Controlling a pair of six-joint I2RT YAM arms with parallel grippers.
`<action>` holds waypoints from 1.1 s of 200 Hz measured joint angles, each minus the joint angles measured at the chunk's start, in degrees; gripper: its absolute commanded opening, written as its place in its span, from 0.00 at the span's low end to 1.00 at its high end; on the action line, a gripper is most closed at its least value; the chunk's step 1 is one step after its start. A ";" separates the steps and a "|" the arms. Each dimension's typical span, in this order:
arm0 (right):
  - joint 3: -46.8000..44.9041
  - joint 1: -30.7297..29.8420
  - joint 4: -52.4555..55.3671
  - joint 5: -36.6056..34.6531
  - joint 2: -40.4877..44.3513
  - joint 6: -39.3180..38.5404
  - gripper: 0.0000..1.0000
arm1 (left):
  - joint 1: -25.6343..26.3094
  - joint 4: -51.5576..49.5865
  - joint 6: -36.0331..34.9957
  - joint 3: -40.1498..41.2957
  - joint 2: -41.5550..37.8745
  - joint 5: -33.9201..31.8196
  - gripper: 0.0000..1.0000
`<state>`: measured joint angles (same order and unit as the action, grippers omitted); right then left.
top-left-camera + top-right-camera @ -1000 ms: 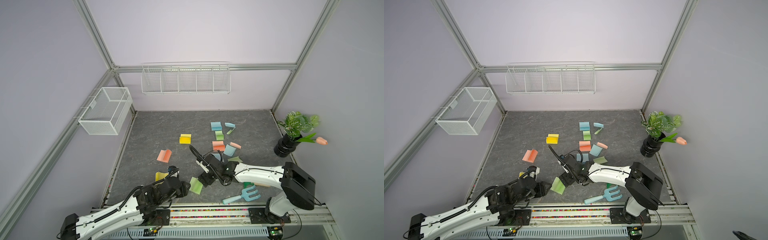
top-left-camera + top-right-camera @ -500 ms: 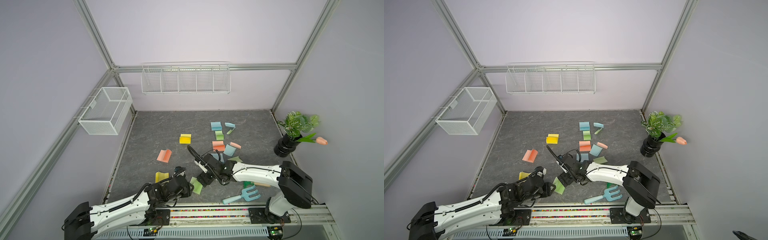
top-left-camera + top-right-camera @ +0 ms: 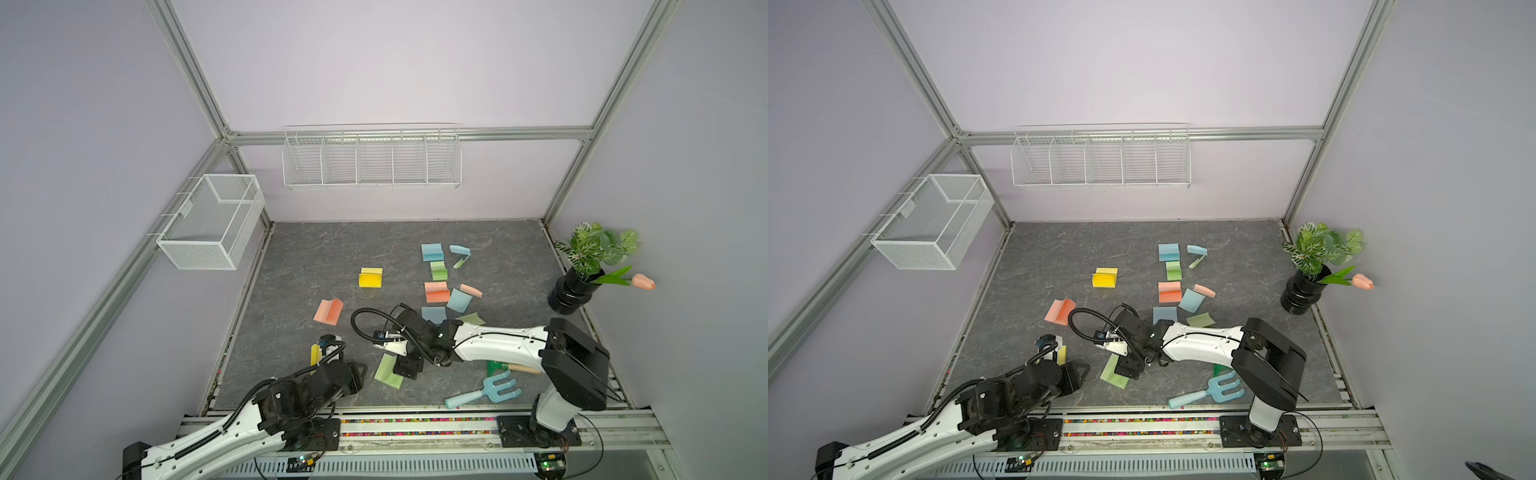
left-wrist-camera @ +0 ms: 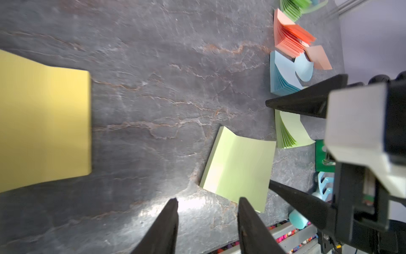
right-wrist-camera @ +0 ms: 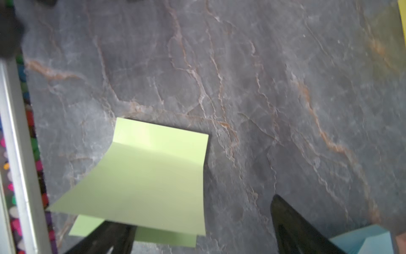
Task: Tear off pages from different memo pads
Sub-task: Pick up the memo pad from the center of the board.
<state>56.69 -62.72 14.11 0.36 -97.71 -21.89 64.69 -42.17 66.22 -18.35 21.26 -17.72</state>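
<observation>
The table (image 3: 316, 257) is lying bare along its far and left edges. Nine memo pads (image 3: 436, 291) are showing, two blue, three green, two salmon, two yellow, and five loose pages (image 3: 471, 290). The right gripper (image 4: 269, 143) is gaping wide and gripping nothing, one finger (image 5: 103, 237) under the lifted sheet (image 5: 142, 176) of the front green pad (image 4: 238, 167). The left gripper (image 4: 208, 199) is hanging half open, empty.

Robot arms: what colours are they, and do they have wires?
The left arm and right arm are white with black joints. A black ribbed cable loops off the right one. The left tool and right tool have pointed black fingers.
</observation>
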 measured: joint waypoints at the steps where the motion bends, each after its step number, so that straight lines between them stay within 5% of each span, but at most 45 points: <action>1: -0.26 0.00 -0.37 0.31 0.00 -0.68 0.96 | 0.00 -0.11 0.02 0.00 -0.22 -0.11 0.46; 60: -7.65 -0.20 -10.21 10.45 1.25 -22.64 0.71 | 0.00 -9.77 2.16 -0.07 -11.74 -6.34 0.46; 123: -5.27 -0.52 -10.54 9.84 0.94 -30.42 0.37 | 0.00 -10.82 2.10 -0.07 -10.34 -7.15 0.46; 141: -3.98 -0.81 -10.60 9.11 0.83 -31.85 0.07 | 0.00 -10.60 1.81 -0.07 -9.38 -7.13 0.46; 202: -3.91 0.46 -8.59 12.70 0.94 -29.66 0.07 | 0.00 -5.60 -1.62 -0.07 -5.05 -5.73 0.46; 220: -4.02 1.55 -8.31 13.22 1.90 -27.21 0.07 | 0.00 -3.06 -3.91 -0.07 -3.28 -4.92 0.53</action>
<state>52.66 -61.17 5.80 13.58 -95.81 -49.10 64.69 -45.23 62.30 -18.41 17.98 -22.63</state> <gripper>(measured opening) 0.067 0.478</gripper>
